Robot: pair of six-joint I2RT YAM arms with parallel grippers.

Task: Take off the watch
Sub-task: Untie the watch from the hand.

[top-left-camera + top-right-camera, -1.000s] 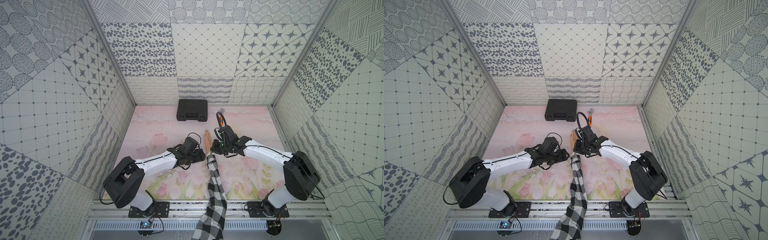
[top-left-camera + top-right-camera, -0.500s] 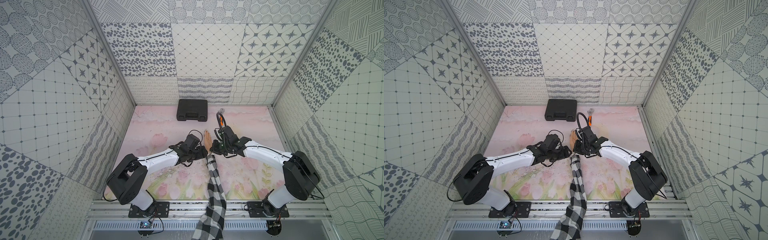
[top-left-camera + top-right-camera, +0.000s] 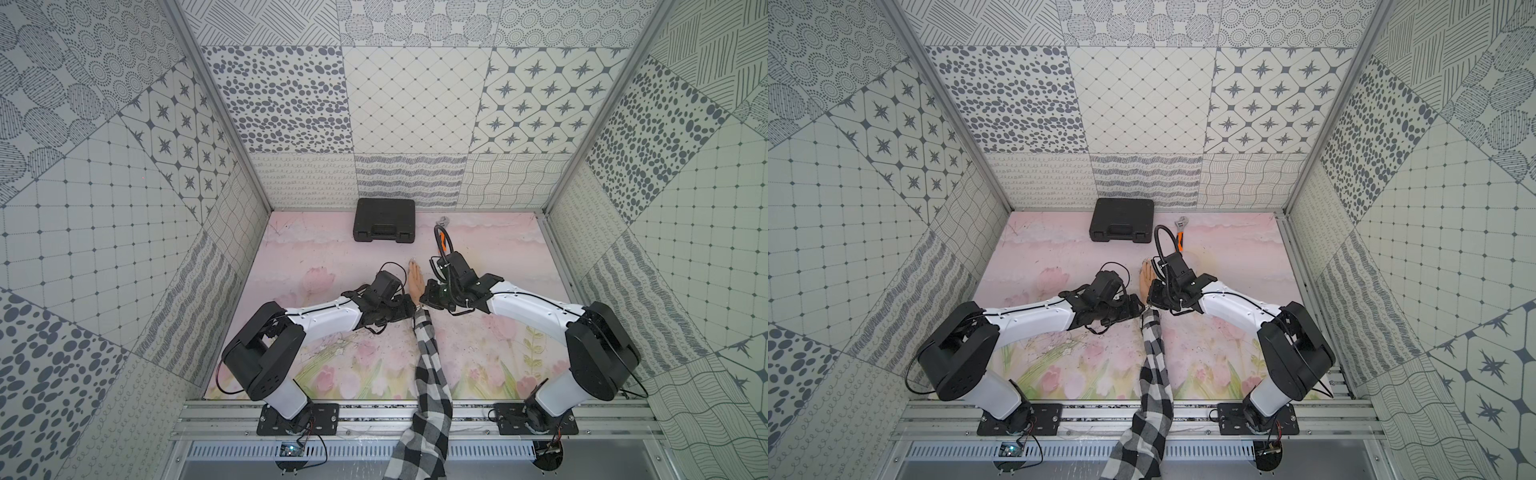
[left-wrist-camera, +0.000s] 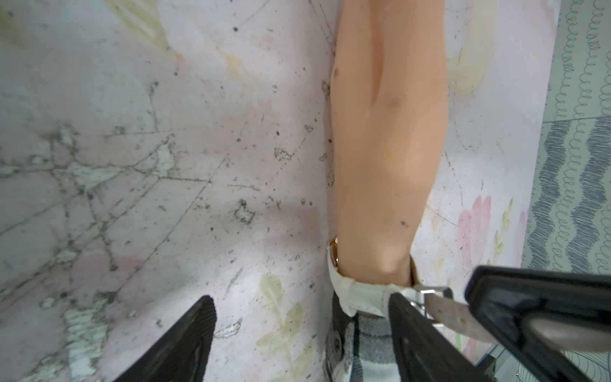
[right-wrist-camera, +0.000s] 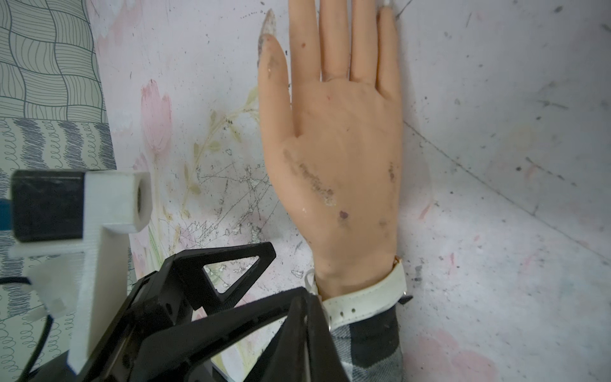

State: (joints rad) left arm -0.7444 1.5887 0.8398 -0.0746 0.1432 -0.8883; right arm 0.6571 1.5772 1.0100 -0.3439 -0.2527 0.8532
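White-strapped, the watch (image 5: 363,297) is sitting buckled between hand (image 5: 334,158) and sleeve (image 5: 367,347). Your left gripper (image 4: 299,297) is hovering spread, one finger (image 4: 416,324) touching the strap. Your right gripper (image 5: 289,271) is crowding the strap's tail, and you cannot tell whether it is pinching. Case (image 3: 384,220) and wrench (image 3: 1180,241) are lying well behind.

Top views high overhead, whole table (image 3: 316,249); wrist cameras close on mannequin hand (image 5: 334,148)

A mannequin hand (image 5: 334,158) lies flat on the floral mat (image 5: 496,231). The watch (image 5: 367,299) circles its wrist; the right gripper (image 5: 290,273) meets its strap.
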